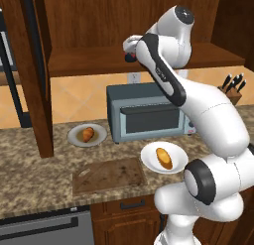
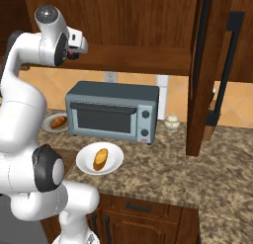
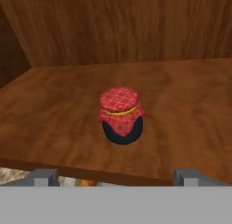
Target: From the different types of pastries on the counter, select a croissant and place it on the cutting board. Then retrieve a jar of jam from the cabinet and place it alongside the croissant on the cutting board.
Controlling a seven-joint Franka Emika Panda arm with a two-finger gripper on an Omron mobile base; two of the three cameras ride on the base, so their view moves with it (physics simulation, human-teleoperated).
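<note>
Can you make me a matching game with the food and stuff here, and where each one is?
Things:
1. small orange-brown croissant
2. longer golden oval pastry
3. tiny red-topped jam jar
4. flat brown wooden cutting board

Places:
A. on the wooden cabinet shelf
B. on the plate left of the grey toaster oven
C. on the counter, nothing on it
D. on the plate in front of the oven

Pairs: 1-B, 2-D, 3-A, 4-C

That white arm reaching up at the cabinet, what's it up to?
The arm has its pincer raised to the cabinet shelf, open and aimed at the jar of jam, which stands untouched on the shelf. Below on the counter, the croissant sits on its plate, and the cutting board is bare.
</note>
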